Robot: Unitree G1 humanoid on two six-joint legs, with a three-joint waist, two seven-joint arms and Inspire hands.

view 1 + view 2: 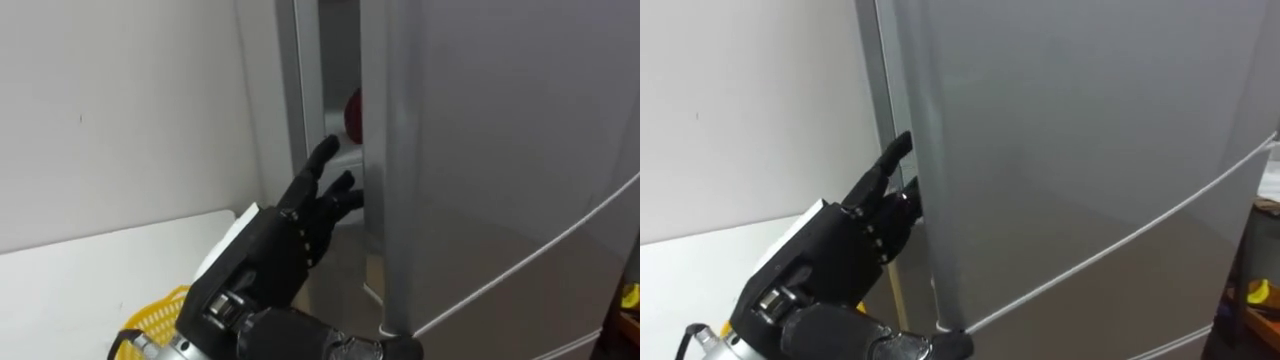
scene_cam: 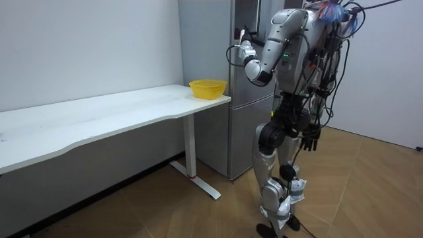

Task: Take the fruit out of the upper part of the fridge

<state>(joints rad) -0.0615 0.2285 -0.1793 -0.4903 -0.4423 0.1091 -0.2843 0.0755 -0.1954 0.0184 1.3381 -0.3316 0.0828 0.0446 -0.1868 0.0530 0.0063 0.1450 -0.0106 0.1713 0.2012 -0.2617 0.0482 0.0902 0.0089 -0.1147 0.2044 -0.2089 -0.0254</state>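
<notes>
Red item (image 1: pixel 353 112) is seen behind the door (image 1: pixel 480 150), left hand (image 1: pixel 290 235) spread open at the door's edge. Room view: right hand (image 2: pixel 309 140) hung below the door, state unclear. Right eye view: door should be pulled wider first.

— How many of each?
— One grey fridge (image 1: pixel 480 150), and one round red item (image 1: pixel 353 112).
— Anything else?
— One white table (image 2: pixel 99 119), one yellow basket (image 2: pixel 207 87).
</notes>
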